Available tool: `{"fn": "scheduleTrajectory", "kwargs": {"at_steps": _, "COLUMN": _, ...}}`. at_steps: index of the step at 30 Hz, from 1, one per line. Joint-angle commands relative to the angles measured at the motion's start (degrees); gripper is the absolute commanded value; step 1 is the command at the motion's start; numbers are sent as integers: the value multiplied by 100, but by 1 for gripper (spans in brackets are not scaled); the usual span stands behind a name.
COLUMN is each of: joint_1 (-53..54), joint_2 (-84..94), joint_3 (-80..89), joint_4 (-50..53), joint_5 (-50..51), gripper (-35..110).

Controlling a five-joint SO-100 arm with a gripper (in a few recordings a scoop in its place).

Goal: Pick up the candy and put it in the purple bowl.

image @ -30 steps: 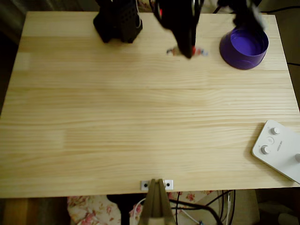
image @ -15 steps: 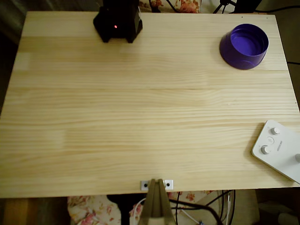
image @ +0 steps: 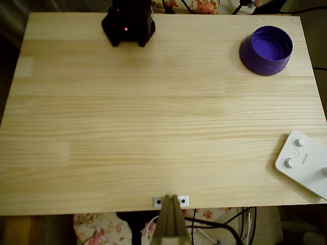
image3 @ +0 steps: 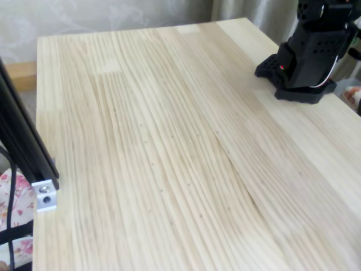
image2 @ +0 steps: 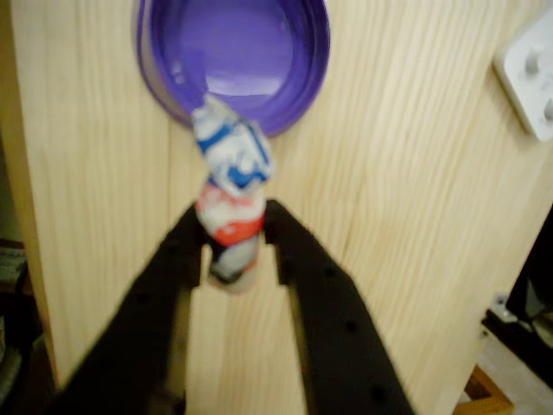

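In the wrist view my gripper (image2: 232,242) is shut on the candy (image2: 230,194), a small wrapped sweet with an orange-red middle and a twisted blue-and-white end sticking out past the black fingers (image2: 298,251). The purple bowl (image2: 233,60) lies beyond the candy's tip at the top of that view, seen from high above the table. In the overhead view the purple bowl (image: 266,51) stands at the table's far right corner, with nothing seen inside it.
The arm's black base (image: 128,23) stands at the far edge of the wooden table; the fixed view shows the base (image3: 307,59) at the upper right. A white device with knobs (image: 305,163) lies at the near right edge, and the device (image2: 529,69) shows in the wrist view.
One second ago the arm was low over the table with the candy left of the bowl. Since then it has moved out of the overhead view, and the table there lies bare.
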Motion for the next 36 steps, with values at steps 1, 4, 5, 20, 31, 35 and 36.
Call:
{"fn": "scheduleTrajectory", "kwargs": {"at_steps": 1, "joint_1": -70, "joint_2": -237, "joint_3": -1072, "joint_4": -141, "joint_5": -26, "gripper": -1}}
{"fn": "scheduleTrajectory", "kwargs": {"at_steps": 4, "joint_1": -70, "joint_2": -721, "joint_3": -1389, "joint_4": -185, "joint_5": -9, "gripper": -1}}
{"fn": "scheduleTrajectory", "kwargs": {"at_steps": 5, "joint_1": -44, "joint_2": -879, "joint_3": -1477, "joint_4": -211, "joint_5": -9, "gripper": -1}}
{"fn": "scheduleTrajectory", "kwargs": {"at_steps": 20, "joint_1": 255, "joint_2": -2048, "joint_3": -1696, "joint_4": -853, "joint_5": -105, "gripper": -1}}
{"fn": "scheduleTrajectory", "kwargs": {"at_steps": 31, "joint_1": 97, "joint_2": -2127, "joint_3": -1723, "joint_4": -844, "joint_5": -18, "gripper": 3}}
{"fn": "scheduleTrajectory", "kwargs": {"at_steps": 35, "joint_1": 167, "joint_2": -2118, "joint_3": -1679, "joint_4": -826, "joint_5": -44, "gripper": 11}}
{"fn": "scheduleTrajectory", "kwargs": {"at_steps": 36, "joint_1": 185, "joint_2": -2109, "joint_3": -1670, "joint_4": -817, "joint_5": -53, "gripper": 11}}
